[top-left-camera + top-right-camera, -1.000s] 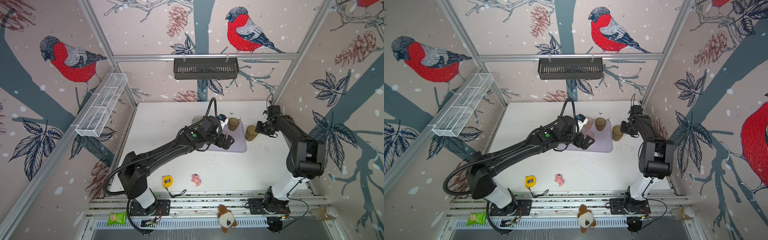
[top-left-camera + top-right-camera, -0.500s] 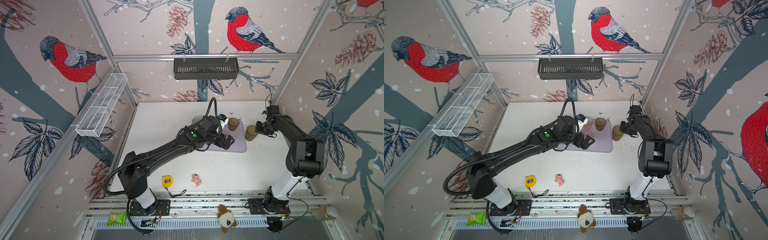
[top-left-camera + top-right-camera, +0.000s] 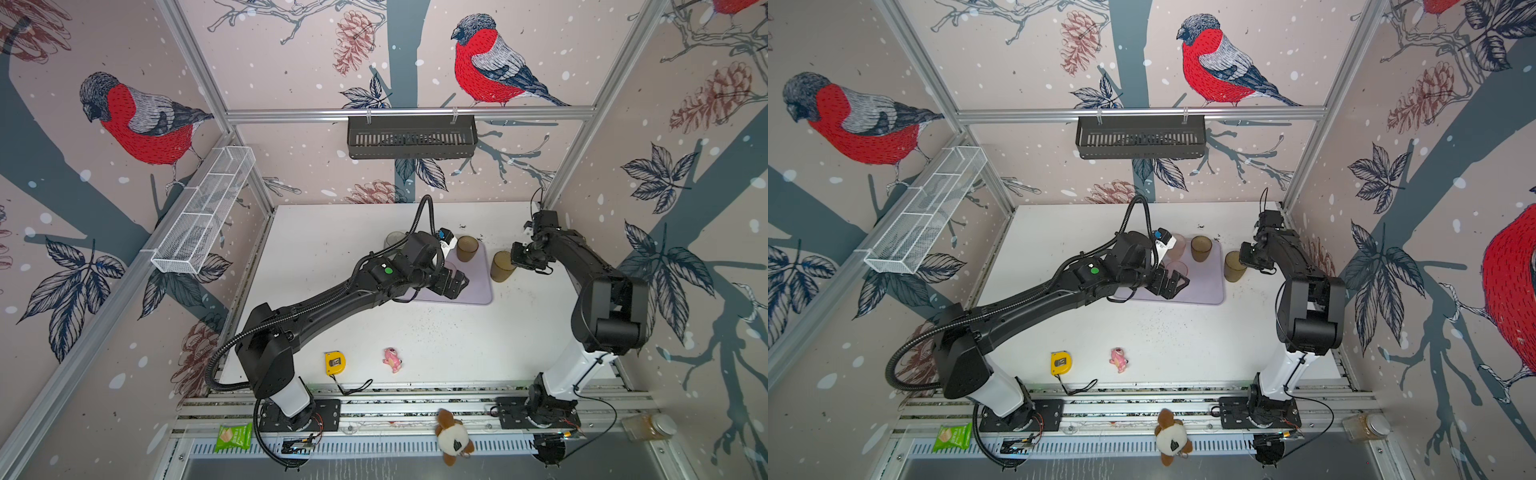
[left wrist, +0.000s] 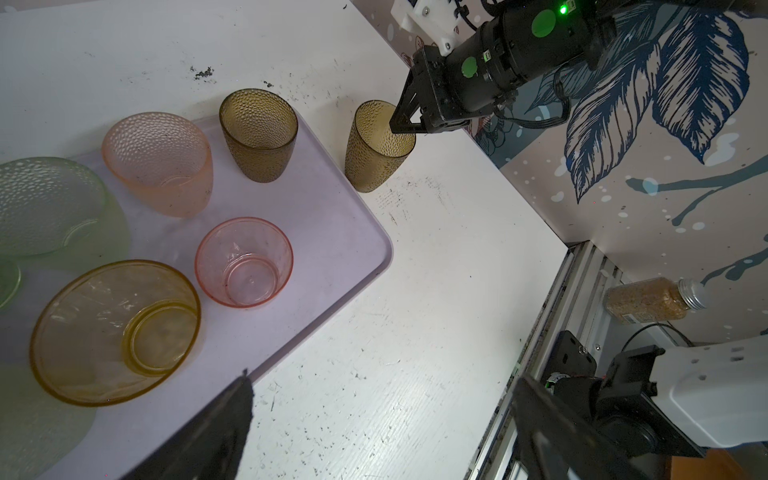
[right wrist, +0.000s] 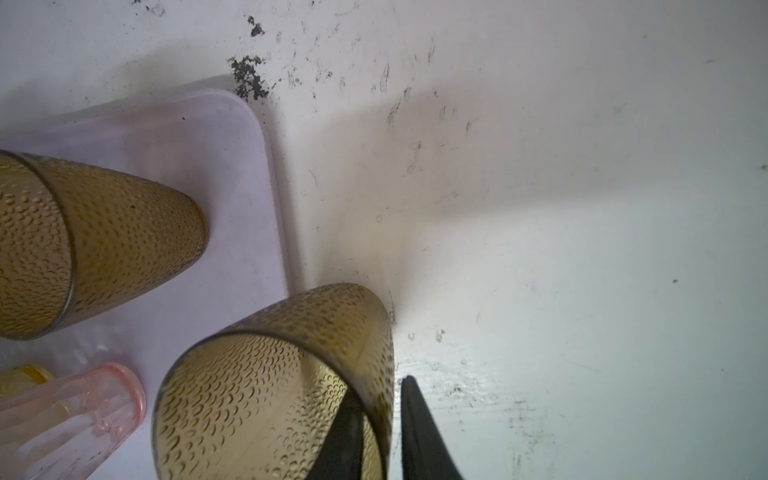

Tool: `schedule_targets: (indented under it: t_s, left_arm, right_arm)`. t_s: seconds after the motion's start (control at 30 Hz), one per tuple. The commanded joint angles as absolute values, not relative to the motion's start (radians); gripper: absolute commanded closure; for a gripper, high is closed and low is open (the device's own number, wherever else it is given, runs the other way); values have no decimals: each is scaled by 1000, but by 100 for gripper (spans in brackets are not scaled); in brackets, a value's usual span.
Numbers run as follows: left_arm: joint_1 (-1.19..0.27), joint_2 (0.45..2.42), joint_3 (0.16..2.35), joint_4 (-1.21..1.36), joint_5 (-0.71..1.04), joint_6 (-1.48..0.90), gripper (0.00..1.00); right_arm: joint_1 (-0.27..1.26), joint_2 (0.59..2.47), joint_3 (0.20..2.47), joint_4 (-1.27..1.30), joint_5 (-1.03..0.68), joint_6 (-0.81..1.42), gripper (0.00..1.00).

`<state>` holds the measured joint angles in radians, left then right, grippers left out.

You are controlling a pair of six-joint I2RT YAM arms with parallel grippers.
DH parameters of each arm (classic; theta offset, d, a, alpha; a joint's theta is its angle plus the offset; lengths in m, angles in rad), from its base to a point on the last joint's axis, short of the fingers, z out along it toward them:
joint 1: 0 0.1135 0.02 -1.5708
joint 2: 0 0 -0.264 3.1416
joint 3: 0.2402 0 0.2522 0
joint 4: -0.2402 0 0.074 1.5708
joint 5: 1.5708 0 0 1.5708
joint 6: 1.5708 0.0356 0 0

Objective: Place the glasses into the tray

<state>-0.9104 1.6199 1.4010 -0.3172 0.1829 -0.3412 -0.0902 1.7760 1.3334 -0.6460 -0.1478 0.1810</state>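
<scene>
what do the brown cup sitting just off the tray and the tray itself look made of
brown tumbler: looks like translucent tinted plastic, glossy, with a dimpled skin all over; light shows through its thin wall. Glass cannot be ruled out by look alone.
tray: probably opaque lavender plastic with a smooth satin finish; its rounded corner and low rim look moulded in one piece.

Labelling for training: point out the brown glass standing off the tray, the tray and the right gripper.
brown glass (image 4: 375, 158): left wrist view, dimpled side wall.
tray (image 4: 332, 224): left wrist view, bare floor.
right gripper (image 4: 405, 129): left wrist view, between fingertips.
</scene>
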Motion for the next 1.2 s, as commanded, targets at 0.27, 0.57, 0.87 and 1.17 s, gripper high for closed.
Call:
schedule_targets:
  t_s: [0.27, 0.57, 0.87, 1.17]
  left_arm:
    - [-911, 1608, 1396, -291, 177, -341, 3]
    - [-911, 1601, 1390, -292, 173, -339, 3]
    - [-911, 1593, 1379, -285, 172, -343, 3]
    - [-912, 1579, 1361, -274, 167, -351, 3]
  right_arm:
    - [-87, 1774, 1335, -642, -133, 176, 84]
    - [-86, 1772, 1333, -644, -132, 175, 87]
    - [-86, 1760, 1334, -650, -123, 175, 91]
    - [-80, 1727, 1342, -670, -117, 172, 96]
